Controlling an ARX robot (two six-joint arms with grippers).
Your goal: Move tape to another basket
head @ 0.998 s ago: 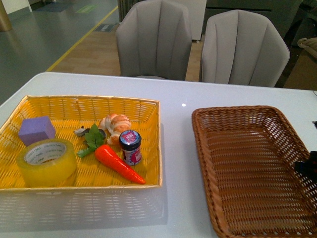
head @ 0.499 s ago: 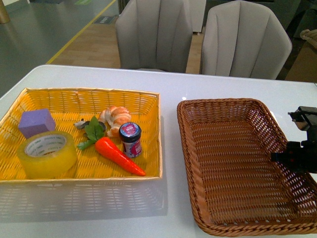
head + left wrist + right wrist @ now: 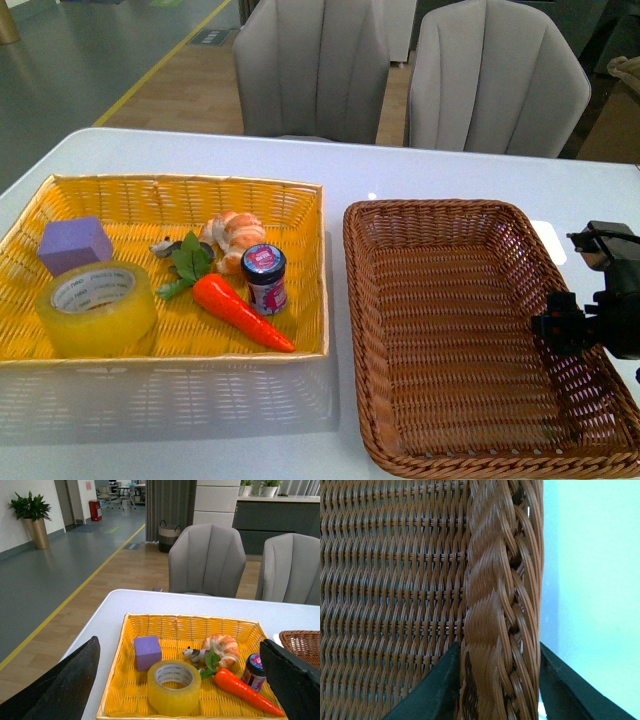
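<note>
The tape [image 3: 97, 307], a wide yellowish roll with a white core, lies in the front left corner of the yellow basket [image 3: 150, 190]; it also shows in the left wrist view [image 3: 173, 686]. The brown wicker basket [image 3: 440, 215] sits empty on the right of the table. My right gripper [image 3: 570, 330] is opening on the basket's right rim [image 3: 500, 605], one finger [image 3: 432, 690] inside and one outside. My left gripper [image 3: 180, 685] is open, held high above the near side of the yellow basket, out of the front view.
The yellow basket also holds a purple cube [image 3: 74, 244], a croissant [image 3: 233, 236], a small jar [image 3: 265, 279], a carrot [image 3: 240, 312] and green leaves [image 3: 188, 263]. Two grey chairs [image 3: 400, 70] stand behind the white table [image 3: 340, 170].
The brown basket has slid left towards the yellow basket, drawn by my right gripper on its rim. The things in the yellow basket have not moved.
</note>
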